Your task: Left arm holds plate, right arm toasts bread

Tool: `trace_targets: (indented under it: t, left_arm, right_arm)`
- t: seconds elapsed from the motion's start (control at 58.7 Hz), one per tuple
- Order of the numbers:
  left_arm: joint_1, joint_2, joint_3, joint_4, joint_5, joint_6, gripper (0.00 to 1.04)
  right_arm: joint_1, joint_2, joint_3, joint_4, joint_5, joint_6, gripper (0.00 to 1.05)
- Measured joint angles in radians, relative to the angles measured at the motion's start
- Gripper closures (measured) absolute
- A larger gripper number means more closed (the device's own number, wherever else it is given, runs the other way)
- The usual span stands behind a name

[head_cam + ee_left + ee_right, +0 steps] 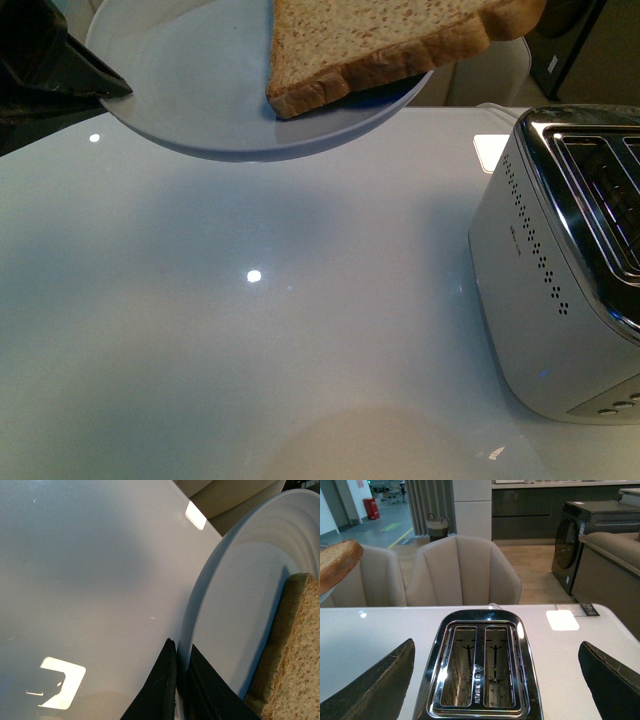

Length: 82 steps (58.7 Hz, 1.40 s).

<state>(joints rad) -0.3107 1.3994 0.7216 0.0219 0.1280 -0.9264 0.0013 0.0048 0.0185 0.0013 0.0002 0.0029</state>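
Observation:
A pale blue-grey plate [210, 95] hangs tilted in the air above the white table, high in the front view. My left gripper [181, 652] is shut on its rim, one black finger [156, 690] under the rim and the other on top. The left arm shows as a black wedge [60, 65] at the plate's left edge. A slice of brown bread [380, 40] lies on the plate's right side, its crust reaching past the rim. The bread's edge [337, 562] also shows in the right wrist view. My right gripper [495, 680] stands open above a silver toaster, with nothing between its fingers.
The two-slot silver toaster [560, 270] stands at the table's right; both slots [477, 665] are empty. Beige chairs [462, 572] line the far table edge. A small white reflection shows beyond the toaster. A dark washing machine [580, 540] stands behind.

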Motion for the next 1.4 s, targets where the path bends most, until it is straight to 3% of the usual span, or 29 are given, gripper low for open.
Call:
trace_targets:
  t: [0.886, 0.954, 1.039, 1.397]
  left_arm:
    - [-0.031, -0.019, 0.004, -0.004, -0.004, -0.014, 1.01]
    - [-0.031, -0.019, 0.004, -0.004, -0.004, -0.015, 1.01]
    - [-0.031, -0.020, 0.004, -0.004, -0.004, -0.015, 1.01]
    - [-0.033, -0.021, 0.004, -0.004, -0.005, -0.015, 1.01]
  right_arm:
    - [0.000, 0.002, 0.000, -0.002, 0.003, -0.001, 0.09]
    - [0.030, 0.101, 0.073, -0.192, 0.105, -0.006, 0.09]
    - [0.049, 0.245, 0.127, -0.296, 0.123, -0.005, 0.09]
    - [0.145, 0.718, 0.339, 0.016, 0.081, 0.120, 0.09]
